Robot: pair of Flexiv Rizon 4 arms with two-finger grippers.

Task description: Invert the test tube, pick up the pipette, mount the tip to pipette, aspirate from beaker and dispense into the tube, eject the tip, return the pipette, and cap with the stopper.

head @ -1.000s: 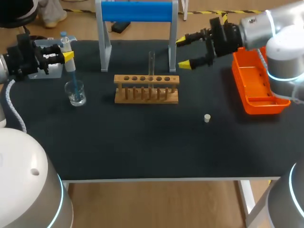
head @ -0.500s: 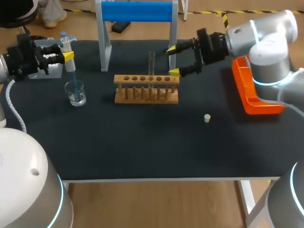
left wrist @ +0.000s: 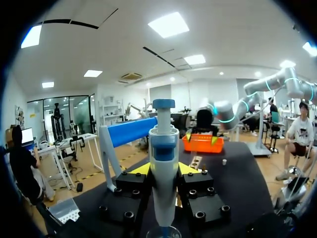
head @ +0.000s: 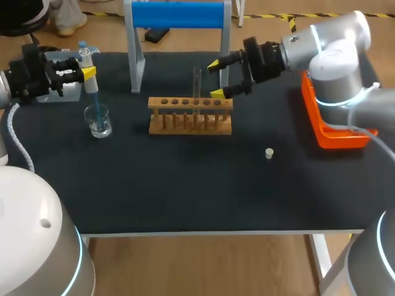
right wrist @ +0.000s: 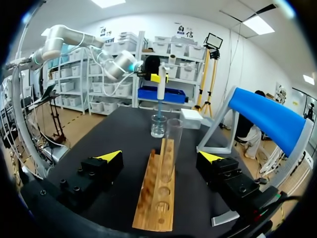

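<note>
Test tube (head: 197,80), thin glass, likely slippery and fragile, upright in rack (head: 191,103); best gripped mid-length. Right gripper (head: 215,79) spread open nearby; left gripper (head: 88,73) clamping pipette (left wrist: 163,148).

A table (head: 185,191) with a black top and white front edge fills the middle of the head view, one white leg (head: 319,256) at lower right. Wood-toned floor (head: 203,265) shows along the bottom, and yellow-and-black tape (head: 102,13) crosses it at upper left. The left wrist view has bright ceiling panels (left wrist: 170,25) on a white ceiling and dark glass doors (left wrist: 59,116). The right wrist view shows a white wall (right wrist: 129,25) with shelves (right wrist: 171,54) of pale bins
</note>
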